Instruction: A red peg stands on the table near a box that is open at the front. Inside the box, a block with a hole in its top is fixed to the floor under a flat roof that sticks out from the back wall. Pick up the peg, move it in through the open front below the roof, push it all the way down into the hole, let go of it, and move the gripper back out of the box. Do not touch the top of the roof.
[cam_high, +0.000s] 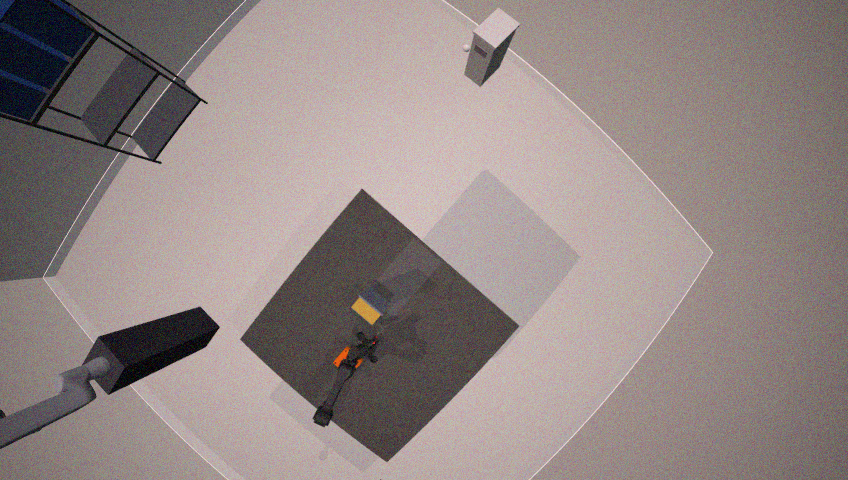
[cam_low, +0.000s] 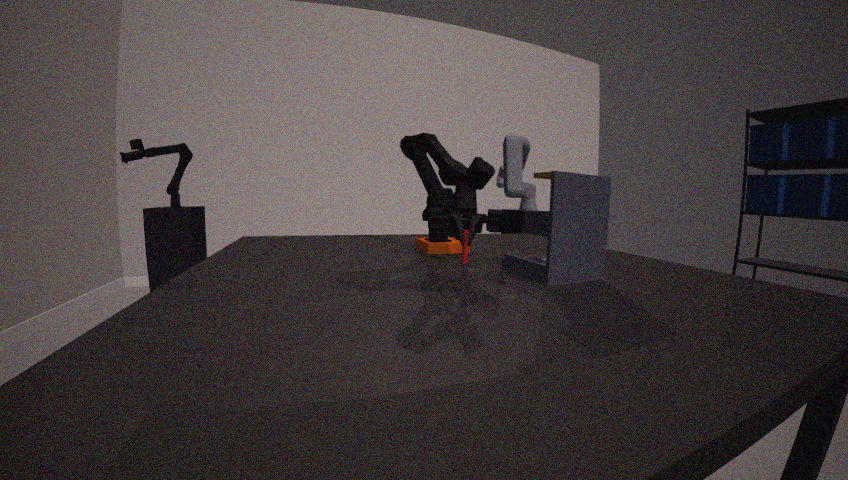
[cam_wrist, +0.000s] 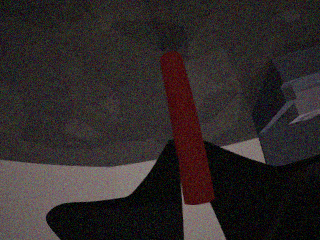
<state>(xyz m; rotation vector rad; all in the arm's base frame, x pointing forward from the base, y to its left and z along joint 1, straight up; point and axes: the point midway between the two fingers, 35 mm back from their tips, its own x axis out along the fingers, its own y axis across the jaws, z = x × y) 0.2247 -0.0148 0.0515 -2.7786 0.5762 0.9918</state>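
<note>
The red peg (cam_high: 375, 340) (cam_low: 465, 251) (cam_wrist: 181, 100) is upright at the box's open front side. My gripper (cam_low: 465, 233) (cam_wrist: 181, 144) is shut on its upper part. The peg's lower end is at or just above the table; I cannot tell whether it touches. The box (cam_low: 577, 231) (cam_wrist: 287, 147) stands to the right of the peg in the exterior view and the wrist view. The yellow roof (cam_high: 365, 310) (cam_low: 542, 175) is at the box's top, higher than my fingers. Part of the block (cam_wrist: 308, 100) shows at the wrist view's right edge; its hole cannot be made out.
The box's near side wall hides much of its inside in the exterior view. The dark table (cam_high: 357, 237) (cam_low: 297, 356) carries the arm's orange base (cam_high: 341, 357) (cam_low: 437, 245). A shelf rack (cam_low: 743, 190) and another arm on a black pedestal (cam_low: 175, 243) stand beyond the table.
</note>
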